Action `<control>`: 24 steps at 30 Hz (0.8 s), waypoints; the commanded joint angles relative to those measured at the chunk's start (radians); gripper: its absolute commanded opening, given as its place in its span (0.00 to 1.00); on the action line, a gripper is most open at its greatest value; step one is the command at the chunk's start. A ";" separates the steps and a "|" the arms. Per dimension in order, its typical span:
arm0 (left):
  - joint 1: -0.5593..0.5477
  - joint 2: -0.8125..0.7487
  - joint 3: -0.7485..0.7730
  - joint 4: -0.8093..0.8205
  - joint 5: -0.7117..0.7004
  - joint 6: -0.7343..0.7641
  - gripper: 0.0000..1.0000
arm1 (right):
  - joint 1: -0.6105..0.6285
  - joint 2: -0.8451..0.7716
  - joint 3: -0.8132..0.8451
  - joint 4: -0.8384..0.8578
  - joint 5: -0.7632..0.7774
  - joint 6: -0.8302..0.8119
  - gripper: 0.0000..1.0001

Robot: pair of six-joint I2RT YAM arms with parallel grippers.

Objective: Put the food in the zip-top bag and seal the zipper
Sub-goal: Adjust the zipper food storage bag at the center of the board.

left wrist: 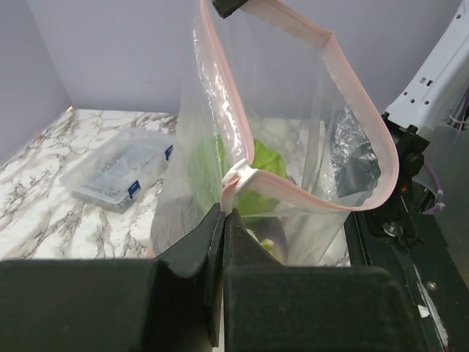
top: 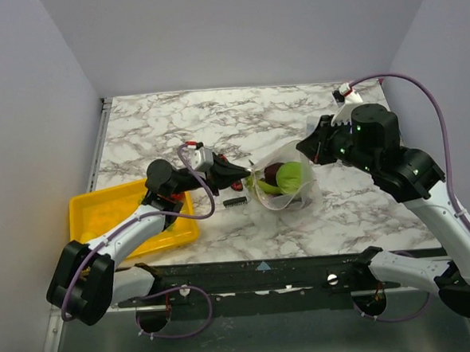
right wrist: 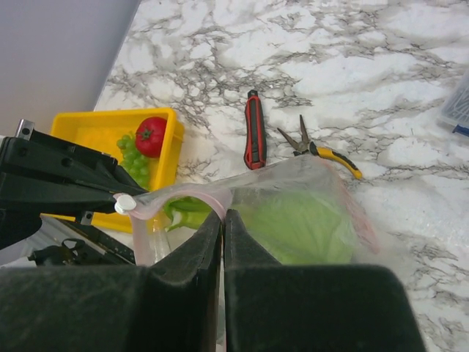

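Note:
The clear zip-top bag (top: 285, 190) stands in the middle of the table with its mouth held open. Its pinkish zipper (left wrist: 359, 110) forms a wide loop. My left gripper (left wrist: 223, 213) is shut on the zipper's near end, just below the white slider (left wrist: 239, 176). My right gripper (right wrist: 223, 214) is shut on the bag's rim on the opposite side (top: 307, 152). Green food (right wrist: 300, 227) and a purple piece (top: 273, 174) lie inside the bag. A red tomato (right wrist: 151, 136) and green grapes (right wrist: 134, 158) lie in the yellow tray (right wrist: 95, 128).
A red utility knife (right wrist: 253, 139) and yellow-handled pliers (right wrist: 319, 150) lie on the marble beyond the bag. A clear plastic box (left wrist: 117, 172) sits at the back right of the table. The yellow tray (top: 134, 218) is at the front left.

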 commanded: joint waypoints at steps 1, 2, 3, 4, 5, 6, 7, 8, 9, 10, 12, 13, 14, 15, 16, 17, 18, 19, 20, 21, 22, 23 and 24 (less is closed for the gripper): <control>-0.023 -0.093 -0.042 -0.025 -0.060 0.001 0.00 | -0.003 -0.034 0.027 0.004 0.009 -0.032 0.14; -0.034 -0.120 -0.049 -0.036 -0.081 -0.003 0.00 | -0.004 -0.029 0.033 -0.007 0.003 -0.047 0.21; -0.046 -0.145 -0.055 -0.060 -0.110 -0.005 0.00 | -0.004 -0.020 0.044 -0.027 -0.005 -0.073 0.28; -0.065 -0.174 -0.060 -0.086 -0.140 -0.005 0.00 | -0.005 -0.010 0.057 -0.046 -0.018 -0.097 0.33; -0.083 -0.200 -0.064 -0.122 -0.191 -0.011 0.00 | -0.004 0.002 0.072 -0.064 -0.031 -0.129 0.40; -0.110 -0.233 -0.062 -0.178 -0.247 -0.021 0.00 | -0.003 0.013 0.088 -0.077 -0.061 -0.159 0.44; -0.133 -0.257 -0.057 -0.220 -0.300 -0.033 0.00 | -0.003 0.030 0.105 -0.095 -0.067 -0.189 0.47; -0.160 -0.283 -0.051 -0.263 -0.343 -0.043 0.00 | -0.003 0.048 0.131 -0.109 -0.081 -0.213 0.48; -0.183 -0.305 -0.044 -0.297 -0.381 -0.061 0.00 | -0.003 0.061 0.150 -0.118 -0.125 -0.250 0.50; -0.211 -0.321 -0.030 -0.335 -0.424 -0.087 0.00 | -0.003 0.070 0.169 -0.113 -0.172 -0.279 0.52; -0.247 -0.350 -0.008 -0.393 -0.506 -0.151 0.00 | -0.003 0.070 0.179 -0.078 -0.297 -0.323 0.54; -0.264 -0.363 0.011 -0.431 -0.540 -0.174 0.00 | -0.002 0.072 0.184 -0.060 -0.365 -0.334 0.55; -0.281 -0.373 0.031 -0.486 -0.587 -0.194 0.00 | -0.002 0.078 0.187 -0.042 -0.425 -0.340 0.57; -0.300 -0.384 0.061 -0.539 -0.636 -0.207 0.00 | -0.001 0.088 0.192 -0.034 -0.489 -0.343 0.58; -0.313 -0.391 0.083 -0.594 -0.677 -0.219 0.00 | 0.004 0.106 0.198 -0.034 -0.527 -0.340 0.59; -0.326 -0.398 0.109 -0.645 -0.726 -0.229 0.00 | 0.026 0.129 0.205 -0.044 -0.532 -0.338 0.60; -0.334 -0.401 0.129 -0.686 -0.765 -0.236 0.00 | 0.070 0.147 0.215 -0.053 -0.503 -0.334 0.61; -0.338 -0.402 0.154 -0.734 -0.809 -0.245 0.00 | 0.118 0.163 0.221 -0.053 -0.429 -0.328 0.62; -0.339 -0.402 0.174 -0.774 -0.834 -0.255 0.00 | 0.174 0.171 0.221 -0.044 -0.370 -0.319 0.63; -0.340 -0.399 0.194 -0.813 -0.859 -0.264 0.00 | 0.206 0.178 0.222 -0.030 -0.353 -0.316 0.63; -0.340 -0.396 0.208 -0.841 -0.875 -0.268 0.00 | 0.220 0.179 0.220 -0.010 -0.359 -0.305 0.64; -0.340 -0.392 0.221 -0.863 -0.874 -0.266 0.00 | 0.222 0.175 0.213 0.019 -0.369 -0.299 0.64; -0.340 -0.393 0.229 -0.872 -0.867 -0.262 0.00 | 0.223 0.171 0.205 0.033 -0.386 -0.308 0.65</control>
